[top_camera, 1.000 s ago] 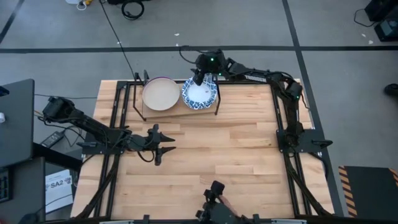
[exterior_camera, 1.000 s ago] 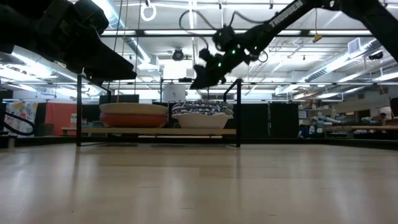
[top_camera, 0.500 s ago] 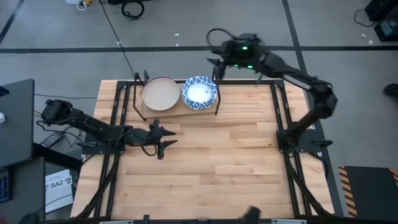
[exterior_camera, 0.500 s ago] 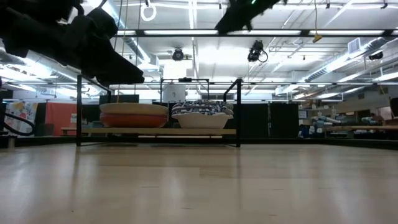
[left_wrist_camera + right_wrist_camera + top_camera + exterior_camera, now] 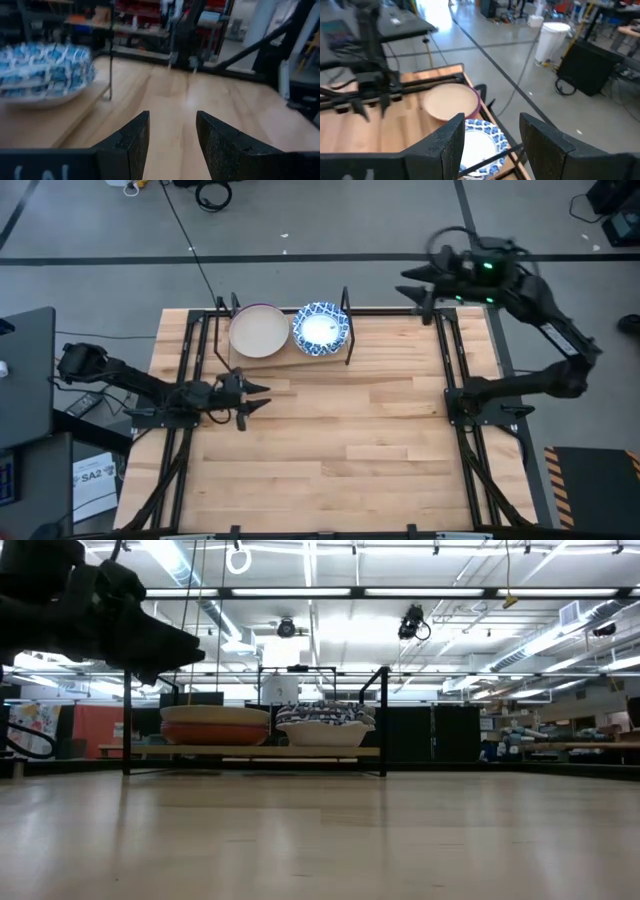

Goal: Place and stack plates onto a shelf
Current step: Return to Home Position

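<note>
Two stacks of plates rest on the shelf (image 5: 290, 352) at the table's far side. The left stack (image 5: 259, 330) has a beige plate on top, with a purple rim showing under it in the right wrist view (image 5: 451, 101) and orange lower in the low view (image 5: 215, 726). The right stack (image 5: 321, 328) (image 5: 322, 726) (image 5: 45, 70) is blue-and-white patterned. My left gripper (image 5: 258, 394) (image 5: 172, 130) is open above the tabletop, nearer than the shelf. My right gripper (image 5: 408, 283) (image 5: 490, 135) is open, high above the table's far edge and right of the shelf.
Black upright posts (image 5: 347, 298) stand at the shelf's corners. Bare wooden tabletop (image 5: 340, 440) spreads over the near and right parts. Black frame rails (image 5: 452, 360) run along the table's left and right sides. Grey floor with cables lies beyond the far edge.
My right gripper has risen from over the blue-and-white stack and swung away toward the table's far right, leaving the low view. My left gripper has drawn back a little toward the table's left edge. Both stacks have stayed where they were.
</note>
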